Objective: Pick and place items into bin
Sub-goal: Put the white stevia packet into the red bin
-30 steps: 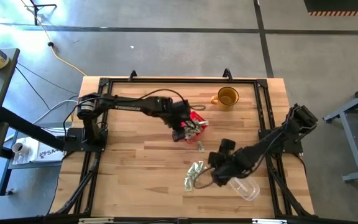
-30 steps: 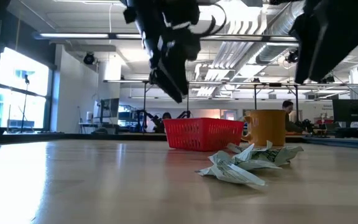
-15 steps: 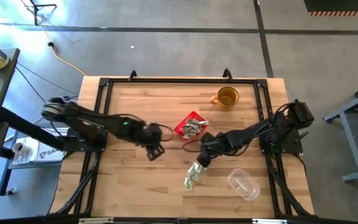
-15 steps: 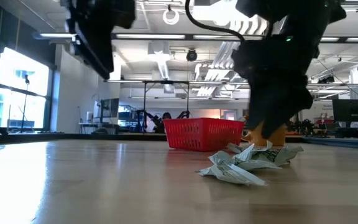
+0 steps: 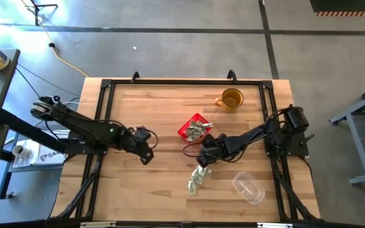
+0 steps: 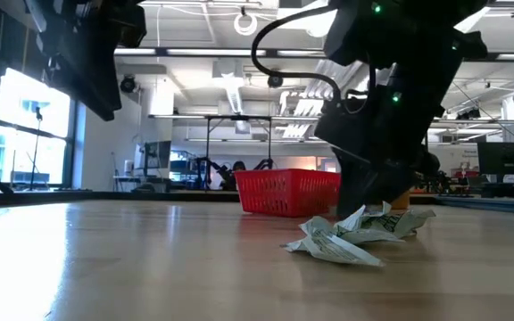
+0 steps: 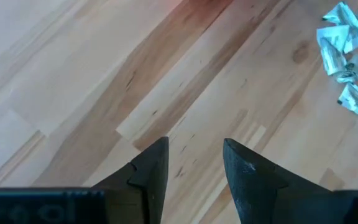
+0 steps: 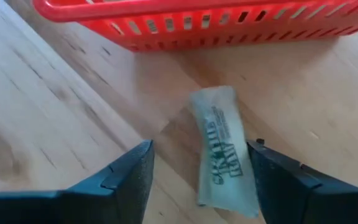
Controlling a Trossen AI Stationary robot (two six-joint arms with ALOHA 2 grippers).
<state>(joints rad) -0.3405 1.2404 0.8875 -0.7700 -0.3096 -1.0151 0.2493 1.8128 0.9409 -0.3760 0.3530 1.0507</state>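
Observation:
The red bin [image 5: 192, 127] stands mid-table with several green-and-white pieces inside. A loose pile of pieces [image 5: 198, 178] lies nearer the front edge, and shows in the low view [image 6: 355, 234] before the bin [image 6: 288, 192]. One single piece [image 8: 222, 149] lies flat on the wood just in front of the bin wall [image 8: 197, 25]. My right gripper [image 5: 204, 149] is open and low over it, one finger on each side [image 8: 199, 149], without touching it. My left gripper [image 5: 146, 149] is open [image 7: 194, 146] above bare wood left of the bin.
An amber mug [image 5: 231, 99] stands toward the far right of the table. A clear plastic container [image 5: 249, 188] lies near the front right. A black frame [image 5: 106, 85] runs around the tabletop. Bare wood lies under my left gripper.
My left gripper has drawn away from above the bin toward the table's left edge. My right gripper has moved from beside the clear container toward the bin, coming down over the single piece in front of it. The pieces and the bin have stayed in place.

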